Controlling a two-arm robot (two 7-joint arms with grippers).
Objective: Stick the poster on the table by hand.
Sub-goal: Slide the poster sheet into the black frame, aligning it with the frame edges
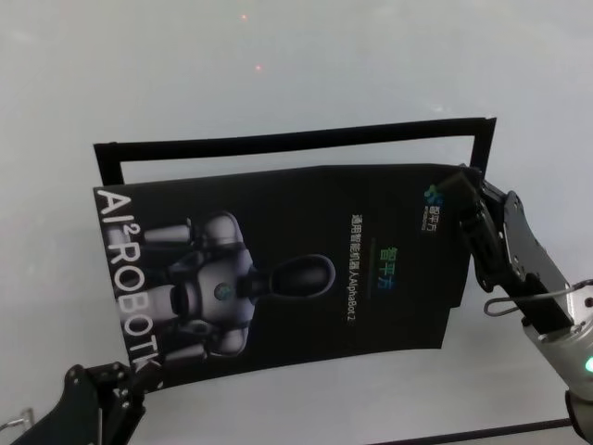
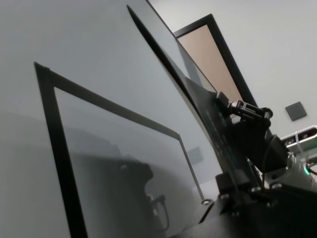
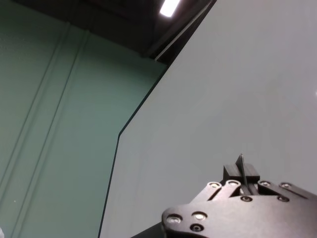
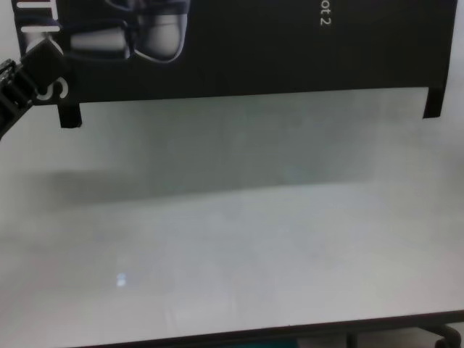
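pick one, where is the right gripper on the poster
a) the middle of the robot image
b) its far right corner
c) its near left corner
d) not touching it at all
b: in the head view the right gripper pinches the far right corner of the poster, while the left gripper holds the near left corner.

A narrow black tape frame (image 1: 278, 141) lies flat in an open rectangle: one long strip across the far side, a short strip down each end. In the left wrist view the same strips (image 2: 59, 148) meet at a corner. Beyond it stands a dark-framed doorway with a tan panel (image 2: 210, 59), and a small grey square plate (image 2: 296, 110) hangs on the pale wall. A lit ceiling lamp (image 3: 170, 7) shows above a green wall (image 3: 59, 114).
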